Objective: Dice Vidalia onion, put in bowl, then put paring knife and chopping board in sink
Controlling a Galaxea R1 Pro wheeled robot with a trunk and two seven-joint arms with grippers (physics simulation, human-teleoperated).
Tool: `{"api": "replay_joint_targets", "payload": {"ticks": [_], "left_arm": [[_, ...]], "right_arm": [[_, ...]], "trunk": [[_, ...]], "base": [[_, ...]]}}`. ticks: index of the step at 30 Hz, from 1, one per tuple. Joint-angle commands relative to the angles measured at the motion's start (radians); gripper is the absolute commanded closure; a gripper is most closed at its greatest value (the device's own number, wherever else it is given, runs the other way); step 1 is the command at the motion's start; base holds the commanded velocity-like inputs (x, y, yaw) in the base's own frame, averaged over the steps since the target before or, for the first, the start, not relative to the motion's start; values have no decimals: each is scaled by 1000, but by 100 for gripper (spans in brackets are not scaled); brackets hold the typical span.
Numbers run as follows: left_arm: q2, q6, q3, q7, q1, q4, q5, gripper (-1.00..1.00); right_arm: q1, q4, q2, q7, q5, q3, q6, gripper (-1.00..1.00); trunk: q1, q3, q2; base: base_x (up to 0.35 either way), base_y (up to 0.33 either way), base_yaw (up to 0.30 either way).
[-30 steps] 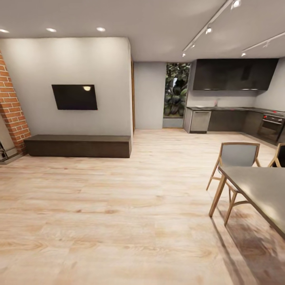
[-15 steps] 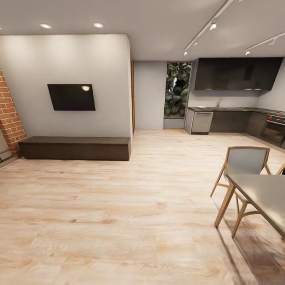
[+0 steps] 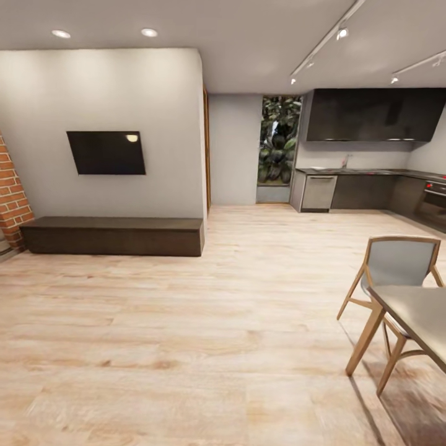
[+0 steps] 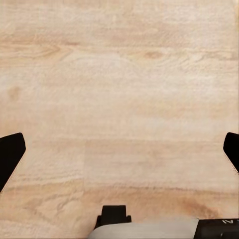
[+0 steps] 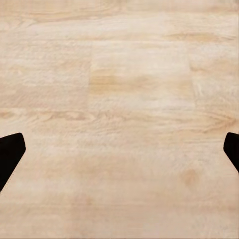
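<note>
Looking across a light wood floor [image 3: 186,322] toward a grey wall [image 3: 105,111] bearing a dark screen [image 3: 106,152], a low dark bench [image 3: 111,235] beneath; leafy window [image 3: 277,139] beyond; chair [image 3: 396,272] tucking against a table's corner [image 3: 421,313].

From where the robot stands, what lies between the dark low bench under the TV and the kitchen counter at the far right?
In the head view, bare wood floor, with a wall corner and window behind, separates bench from kitchen countertop.

My head camera looks level across the open room, the kitchen [image 3: 371,161] far off at the right. Both wrist cameras face straight down, close over the wood floor [image 4: 119,99], between spread claw fingertips [image 5: 11,154]. All three views share that floor.
</note>
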Motion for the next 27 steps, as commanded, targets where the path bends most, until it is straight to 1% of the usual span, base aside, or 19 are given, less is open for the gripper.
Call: {"api": "replay_joint_targets", "payload": {"ticks": [1, 27], "left_arm": [[0, -2, -1, 0, 0, -1, 0, -100], [0, -2, -1, 0, 0, 0, 0, -100]], "right_arm": [[0, 1, 0, -2, 1, 0, -3, -100], [0, 1, 0, -2, 1, 0, -3, -100]], "trunk": [[1, -1, 0], [1, -1, 0]], "base": [[344, 0, 0], [344, 0, 0]]}}
